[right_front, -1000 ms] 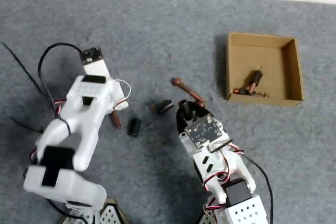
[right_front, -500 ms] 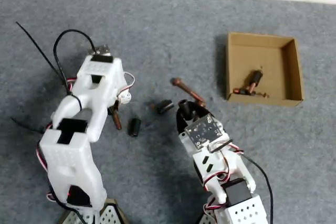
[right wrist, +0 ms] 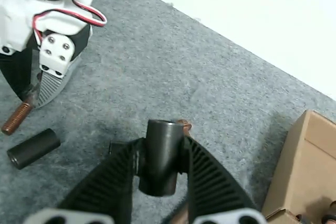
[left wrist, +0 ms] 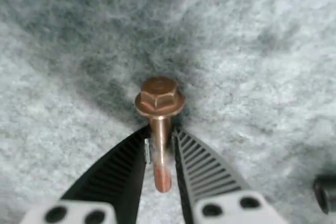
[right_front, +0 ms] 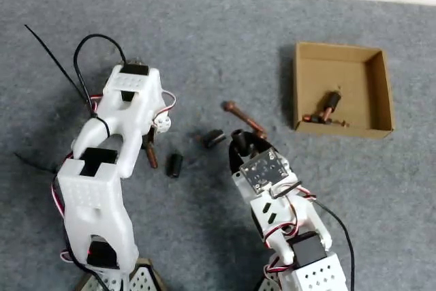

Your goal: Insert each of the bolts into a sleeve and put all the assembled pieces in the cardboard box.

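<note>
My left gripper (left wrist: 160,136) is shut on the shank of a copper bolt (left wrist: 159,98) with a hex head, low over the grey carpet (right_front: 204,46); from above this bolt (right_front: 150,155) pokes out beside the left arm. My right gripper (right wrist: 160,147) is shut on a black sleeve (right wrist: 159,167), held upright near the table's middle (right_front: 239,138). A second bolt (right_front: 242,118) lies just beyond it. Two loose black sleeves lie on the carpet, one (right_front: 175,165) close to the left gripper, the other (right_front: 213,138) beside the right gripper.
The cardboard box (right_front: 379,86) stands at the right, open side up, with an assembled bolt and sleeve (right_front: 330,106) in it. Its corner (right wrist: 307,166) is near the right gripper. Black and red cables (right_front: 75,73) trail off the left arm.
The left arm has swung forward and upright over the bolt, its wrist turning downward. The right arm with its sleeve has not moved.
</note>
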Robot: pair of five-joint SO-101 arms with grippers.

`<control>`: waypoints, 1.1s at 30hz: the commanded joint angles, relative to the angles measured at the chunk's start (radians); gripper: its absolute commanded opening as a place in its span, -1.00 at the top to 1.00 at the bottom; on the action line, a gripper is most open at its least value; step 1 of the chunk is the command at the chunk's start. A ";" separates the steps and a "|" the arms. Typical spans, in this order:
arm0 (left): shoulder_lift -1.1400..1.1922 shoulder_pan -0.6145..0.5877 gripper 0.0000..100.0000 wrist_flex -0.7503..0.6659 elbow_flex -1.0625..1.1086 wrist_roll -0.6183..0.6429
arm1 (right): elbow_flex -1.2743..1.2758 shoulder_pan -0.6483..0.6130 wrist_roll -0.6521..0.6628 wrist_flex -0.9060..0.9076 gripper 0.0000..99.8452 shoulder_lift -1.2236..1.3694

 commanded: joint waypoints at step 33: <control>-0.748 -0.010 0.99 -0.502 0.688 -0.008 | 0.104 0.010 0.014 -0.005 0.99 0.005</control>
